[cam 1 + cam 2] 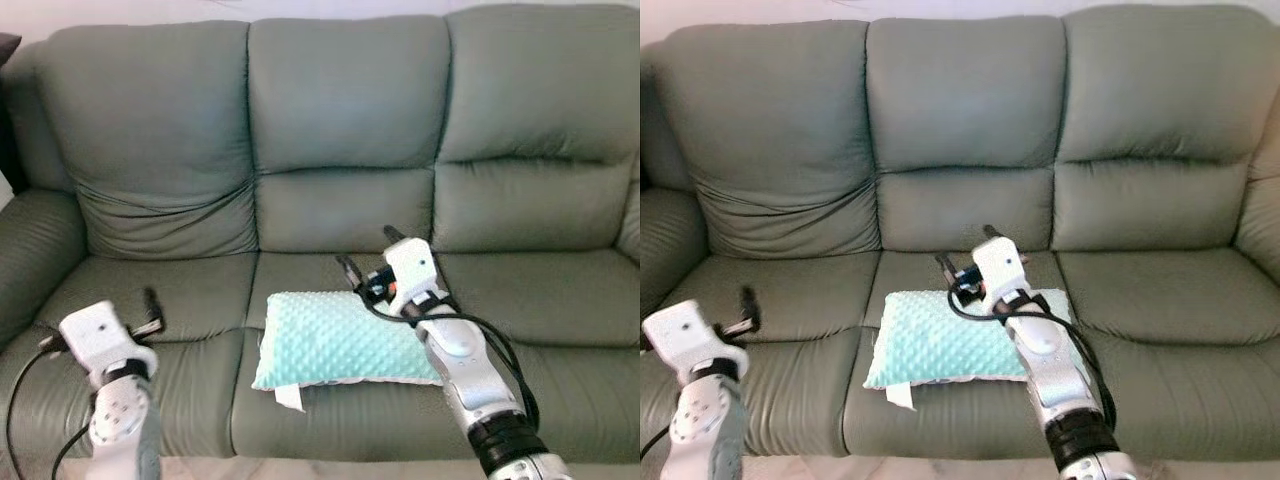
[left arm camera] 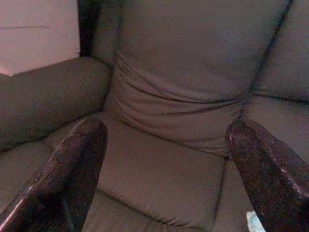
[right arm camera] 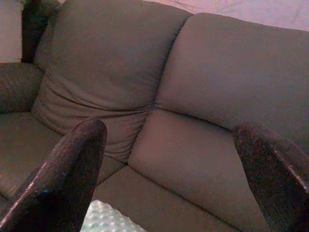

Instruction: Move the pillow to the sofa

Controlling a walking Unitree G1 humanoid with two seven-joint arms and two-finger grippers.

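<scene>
On the middle seat cushion of the grey-green sofa (image 1: 340,130), through the left eye view, I saw the mint dotted pillow (image 1: 335,340) lying flat near the front edge, a white tag poking out at its lower corner. My right gripper (image 1: 370,252) hung just above the pillow's back edge, fingers spread apart and holding nothing, its black cable looping down along the silver arm. My left gripper (image 1: 152,310) sat over the left seat cushion, well apart from the pillow; from here I could not tell how its fingers stood.

Over in the right eye view I had the same layout: pillow (image 1: 945,340) on the centre seat, right gripper (image 1: 965,250) above its rear edge, left gripper (image 1: 745,308) off over the left cushion.

Down the left wrist view, both black fingers (image 2: 72,174) stood wide apart, framing the left backrest and armrest, nothing between them.

Down the right wrist view, the fingers (image 3: 67,179) were spread too, with a corner of the pillow (image 3: 104,217) showing just beneath them.
</scene>
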